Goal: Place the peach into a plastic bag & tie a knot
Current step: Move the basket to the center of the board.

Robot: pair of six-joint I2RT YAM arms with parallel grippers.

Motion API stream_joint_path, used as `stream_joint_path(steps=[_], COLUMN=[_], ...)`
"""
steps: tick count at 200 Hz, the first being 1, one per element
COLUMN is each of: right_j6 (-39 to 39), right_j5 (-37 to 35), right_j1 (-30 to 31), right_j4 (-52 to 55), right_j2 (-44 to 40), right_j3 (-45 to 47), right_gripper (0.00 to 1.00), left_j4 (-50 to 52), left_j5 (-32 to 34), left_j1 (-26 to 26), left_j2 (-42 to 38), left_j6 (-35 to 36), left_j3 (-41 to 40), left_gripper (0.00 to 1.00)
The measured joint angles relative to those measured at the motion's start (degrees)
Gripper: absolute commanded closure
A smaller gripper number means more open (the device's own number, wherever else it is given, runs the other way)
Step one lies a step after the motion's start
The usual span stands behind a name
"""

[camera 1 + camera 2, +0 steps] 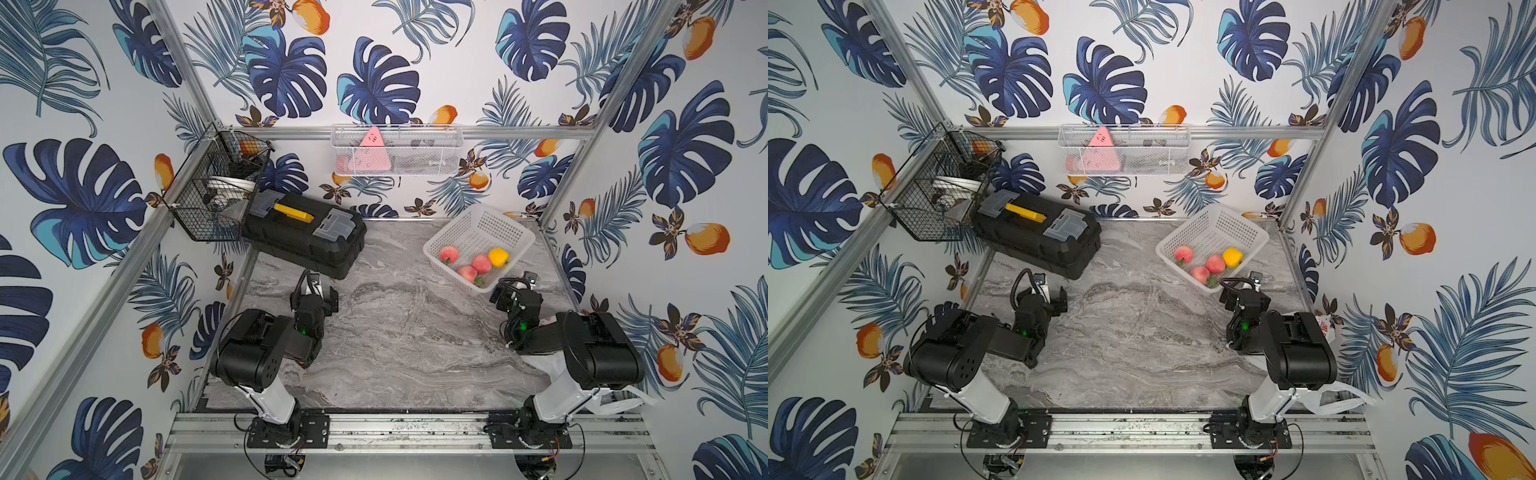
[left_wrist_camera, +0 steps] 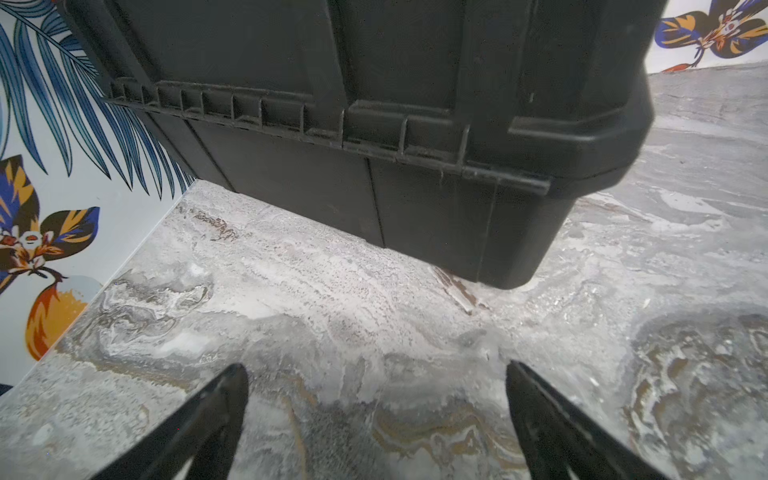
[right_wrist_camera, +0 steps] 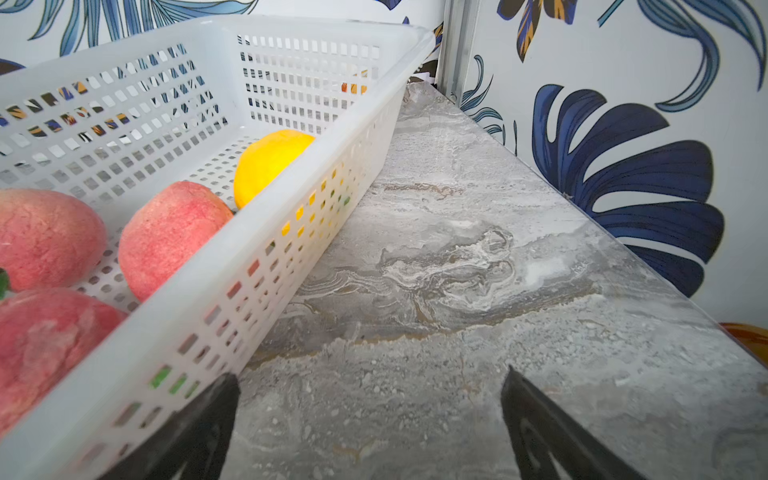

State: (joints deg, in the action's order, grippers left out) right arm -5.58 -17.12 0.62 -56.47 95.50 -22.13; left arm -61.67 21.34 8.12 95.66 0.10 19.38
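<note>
Three pink peaches (image 1: 481, 263) lie in a white perforated basket (image 1: 478, 216) at the back right, beside a yellow fruit (image 1: 498, 256). In the right wrist view the closest peach (image 3: 170, 237) sits just inside the basket wall (image 3: 399, 62). The plastic bag (image 1: 615, 401) lies crumpled at the front right, mostly hidden under my right arm; in a top view its red lettering (image 1: 1325, 324) peeks out. No knot is in view. My right gripper (image 3: 370, 374) is open and empty over the tabletop, next to the basket's near corner. My left gripper (image 2: 376, 370) is open and empty, facing the black toolbox (image 2: 374, 124).
The black toolbox (image 1: 305, 232) with a yellow handle stands at the back left. A black wire basket (image 1: 208, 199) hangs on the left frame. A white mesh shelf (image 1: 395, 151) holding a pink item hangs on the back wall. Grey marble tabletop (image 1: 407, 332) lies between the arms.
</note>
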Motion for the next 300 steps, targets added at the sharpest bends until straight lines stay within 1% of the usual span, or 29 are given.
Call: stream_joint_path(steps=[131, 143, 159, 178, 197, 210, 224, 232, 239, 253, 262, 278, 300], right_j6=[0.0, 0.0, 0.2, 1.6, 1.1, -1.6, -7.0, -10.2, -12.8, -16.6, -18.5, -21.8, -25.6], right_j5=[0.0, 0.5, 0.5, -4.0, -8.6, -12.3, -13.1, -11.6, -9.7, -3.5, 1.2, 6.6, 10.1], right_j1=[-0.2, -0.5, 0.1, 4.6, 10.2, 13.0, 14.1, 14.1, 13.9, 13.5, 13.4, 13.4, 13.2], right_j4=[0.0, 0.0, 2.3, 10.9, 21.3, 30.9, 43.6, 50.7, 55.4, 61.7, 65.6, 70.5, 75.3], right_j2=[0.0, 0.0, -2.3, -9.2, -15.0, -17.4, -18.1, -18.1, -17.7, -16.6, -16.1, -16.4, -18.4], right_j3=[0.0, -0.1, -0.2, -3.7, -11.1, -17.4, -25.0, -29.8, -33.2, -37.3, -38.5, -38.6, -38.6], right_gripper=[0.01, 0.01, 0.01, 0.01, 0.01, 0.01, 0.01, 0.01, 0.01, 0.01, 0.01, 0.00, 0.00], left_j4=[0.0, 0.1, -0.5, -3.2, -5.6, -6.7, -6.9, -6.2, -3.3, 3.9, 6.4, 10.9, 20.8], left_j5=[0.0, 1.1, 1.7, 2.8, 3.4, 3.9, 4.0, 5.7, 7.5, 7.5, 7.4, 7.8, 5.5], left_j1=[-0.7, -0.3, 0.6, 2.1, 3.2, 3.3, 3.4, 4.2, 5.3, 6.5, 7.0, 8.3, 9.6], left_j2=[-0.1, -0.5, -1.5, -1.6, -1.6, -1.5, -1.8, -2.8, -5.1, -11.0, -14.1, -18.3, -23.7], left_j6=[0.0, 0.0, 0.0, 1.2, 1.6, 1.9, 2.6, 2.9, 3.1, 3.9, 4.6, 5.3, 5.4], left_j3=[0.1, 0.0, -0.6, -2.9, -4.8, -5.0, -5.0, -4.7, -3.5, 1.1, 3.8, 6.6, 10.4], left_gripper=[0.01, 0.01, 0.01, 0.01, 0.01, 0.01, 0.01, 0.01, 0.01, 0.01, 0.01, 0.01, 0.01])
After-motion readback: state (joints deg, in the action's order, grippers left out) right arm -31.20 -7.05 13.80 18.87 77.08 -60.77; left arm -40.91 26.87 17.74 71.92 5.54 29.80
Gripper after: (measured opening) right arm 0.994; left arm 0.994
